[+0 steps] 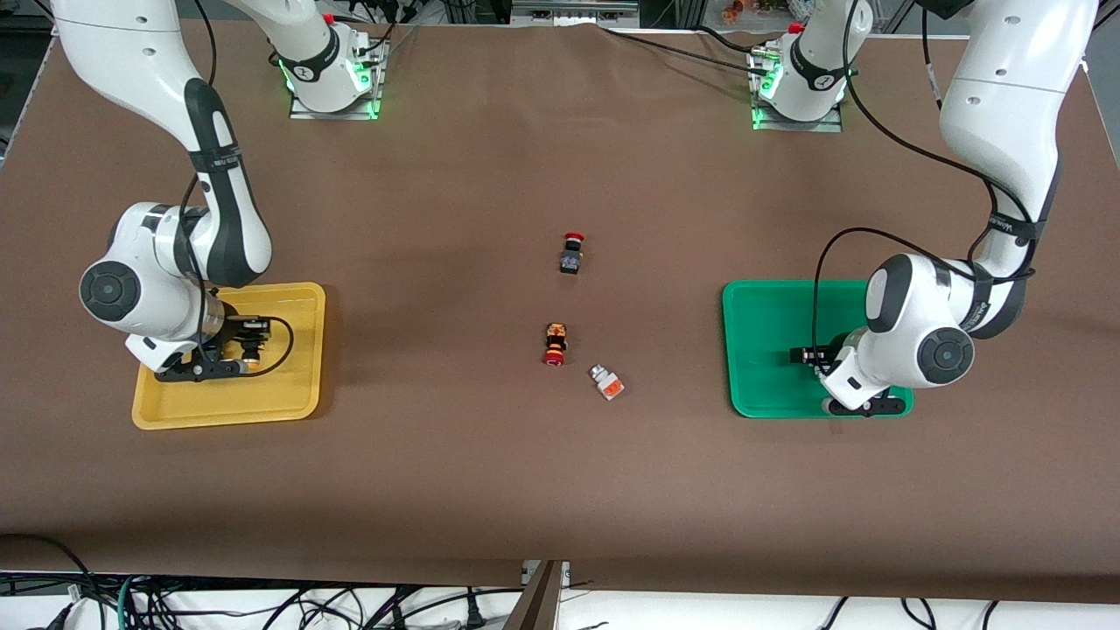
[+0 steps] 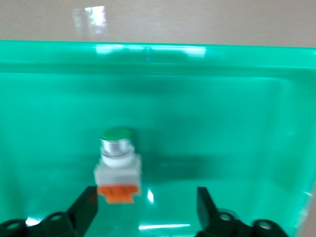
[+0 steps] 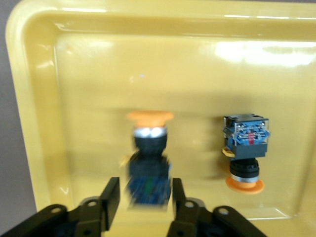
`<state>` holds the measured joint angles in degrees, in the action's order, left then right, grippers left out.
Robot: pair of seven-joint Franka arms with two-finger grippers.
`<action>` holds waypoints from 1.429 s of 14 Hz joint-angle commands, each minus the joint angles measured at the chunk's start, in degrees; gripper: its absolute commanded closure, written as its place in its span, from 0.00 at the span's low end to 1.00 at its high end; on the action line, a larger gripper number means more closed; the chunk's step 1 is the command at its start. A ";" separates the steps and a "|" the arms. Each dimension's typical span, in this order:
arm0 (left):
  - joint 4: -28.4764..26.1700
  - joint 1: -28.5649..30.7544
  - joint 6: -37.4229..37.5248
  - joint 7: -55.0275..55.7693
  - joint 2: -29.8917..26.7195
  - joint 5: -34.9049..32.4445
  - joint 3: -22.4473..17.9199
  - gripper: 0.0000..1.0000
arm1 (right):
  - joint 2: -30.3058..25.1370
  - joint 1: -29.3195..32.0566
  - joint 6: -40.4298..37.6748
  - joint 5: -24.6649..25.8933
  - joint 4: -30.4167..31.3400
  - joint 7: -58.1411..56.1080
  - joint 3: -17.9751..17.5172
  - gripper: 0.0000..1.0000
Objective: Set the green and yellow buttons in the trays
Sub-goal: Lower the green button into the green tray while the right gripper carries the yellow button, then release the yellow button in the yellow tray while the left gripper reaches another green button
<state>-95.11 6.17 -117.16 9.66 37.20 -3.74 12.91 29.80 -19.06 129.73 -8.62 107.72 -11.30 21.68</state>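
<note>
My right gripper (image 3: 144, 190) is low over the yellow tray (image 1: 293, 394) and open. A yellow-capped button (image 3: 148, 163) with a blue-grey body sits between its fingers with a small gap on each side. A second yellow-capped button (image 3: 245, 148) lies in the same tray beside it. My left gripper (image 2: 146, 202) is low over the green tray (image 1: 770, 350), open wide. A green-tipped white button (image 2: 118, 160) with an orange block lies in that tray, close to one finger (image 2: 84, 210). Another green-tipped white button (image 1: 606, 382) lies on the table mid-way between the trays.
A red-capped switch with a black body (image 1: 571, 254) and a red-capped switch with an orange-black body (image 1: 554, 343) lie at the middle of the brown table. The white button lies just nearer to the front camera than these.
</note>
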 commanded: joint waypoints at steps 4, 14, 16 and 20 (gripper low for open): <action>7.53 -9.47 1.85 20.17 1.72 2.33 4.93 0.00 | -0.53 -0.63 -19.11 -2.81 -17.24 -0.21 -0.94 0.00; 22.59 -23.22 -13.18 48.24 18.09 4.80 4.58 0.03 | -14.65 3.58 -42.54 -0.08 -28.63 -0.04 -4.60 0.00; 24.87 -23.48 -13.97 48.70 20.18 5.15 4.58 0.05 | -18.45 9.54 -41.66 4.20 -26.17 -0.12 -11.27 0.00; 26.90 -23.92 -14.68 48.70 21.87 5.15 4.58 0.07 | -23.98 12.29 -41.67 10.73 -24.93 -0.13 -14.47 0.00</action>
<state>-71.47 -16.68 -131.75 58.06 57.13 0.08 18.12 9.59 -8.64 87.16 0.51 79.77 -11.29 8.98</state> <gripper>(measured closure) 0.048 0.000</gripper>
